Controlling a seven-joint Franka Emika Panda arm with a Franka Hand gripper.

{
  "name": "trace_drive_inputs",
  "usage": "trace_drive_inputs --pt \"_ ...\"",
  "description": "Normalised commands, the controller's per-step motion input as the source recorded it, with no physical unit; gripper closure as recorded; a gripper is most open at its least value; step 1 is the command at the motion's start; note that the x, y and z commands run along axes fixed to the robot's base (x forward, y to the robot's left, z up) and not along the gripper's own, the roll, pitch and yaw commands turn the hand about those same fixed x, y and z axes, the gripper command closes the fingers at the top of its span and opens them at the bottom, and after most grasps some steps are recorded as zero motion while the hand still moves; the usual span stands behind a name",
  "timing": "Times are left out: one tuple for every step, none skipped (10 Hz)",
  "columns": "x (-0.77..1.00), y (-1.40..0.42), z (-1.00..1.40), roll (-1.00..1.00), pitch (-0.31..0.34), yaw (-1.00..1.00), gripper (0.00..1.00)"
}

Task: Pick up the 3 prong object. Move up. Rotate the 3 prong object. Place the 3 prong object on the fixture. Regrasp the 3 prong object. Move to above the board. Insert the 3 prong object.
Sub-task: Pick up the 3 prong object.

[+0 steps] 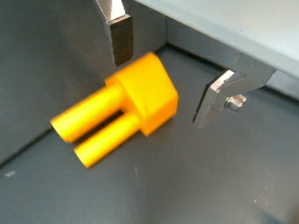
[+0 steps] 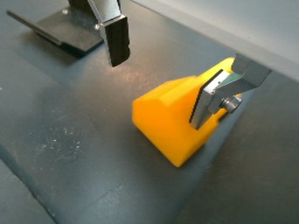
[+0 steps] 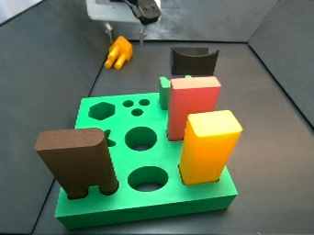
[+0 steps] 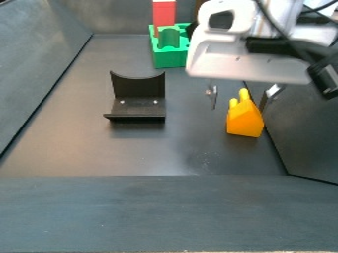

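Observation:
The 3 prong object [image 1: 122, 109] is a small yellow-orange piece lying on the dark floor, and it shows in every view [image 2: 176, 118] [image 3: 119, 52] [image 4: 243, 114]. My gripper [image 1: 163, 70] is open just above it, with one finger on each side and neither pad pressing it. The gripper also shows in a wrist view [image 2: 163, 70] and in both side views [image 3: 138, 18] [image 4: 239, 96]. The fixture [image 4: 134, 96] is a dark notched bracket [image 3: 193, 61] on the floor, apart from the gripper [image 2: 65, 31]. The green board [image 3: 123, 138] lies beyond it [image 4: 169, 44].
On the board stand a red block [image 3: 194, 106], a tall yellow-orange block [image 3: 208, 142] and a brown block with legs [image 3: 76, 161]. The red block also shows in a side view [image 4: 164, 12]. A grey wall [image 1: 233, 31] runs close behind the gripper.

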Motion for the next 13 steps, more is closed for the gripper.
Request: trace_drive_inputs --pt "0.38 -0.02 -1.0 0.0 0.074 -0.13 0.0" --pt "0.22 0.0 -1.0 0.0 0.104 -0.16 0.0" --pt "0.0 0.0 -0.55 -0.02 0.057 -0.14 0.0" --pt "-0.1 0.0 -0.17 -0.03 0.036 -0.52 0.0" --pt "0.01 -0.11 0.0 -0.06 0.0 -0.65 0.0" --pt "0.0 -0.1 0.0 -0.1 0.0 -0.67 0.0" --pt "0.0 -0.05 0.0 -0.05 0.0 -0.92 0.0" --pt "-0.02 0.0 0.0 -0.06 0.0 -0.94 0.0" --pt "-0.08 0.0 -0.05 -0.01 0.0 -0.93 0.0" --pt "-0.09 0.0 -0.14 -0.02 0.0 -0.87 0.0" --pt "-0.24 -0.01 -0.26 0.0 0.0 -0.69 0.0" --pt "-0.09 0.0 -0.13 0.0 0.0 -0.18 0.0" --pt "-0.04 0.0 0.0 0.0 -0.01 0.0 0.0"
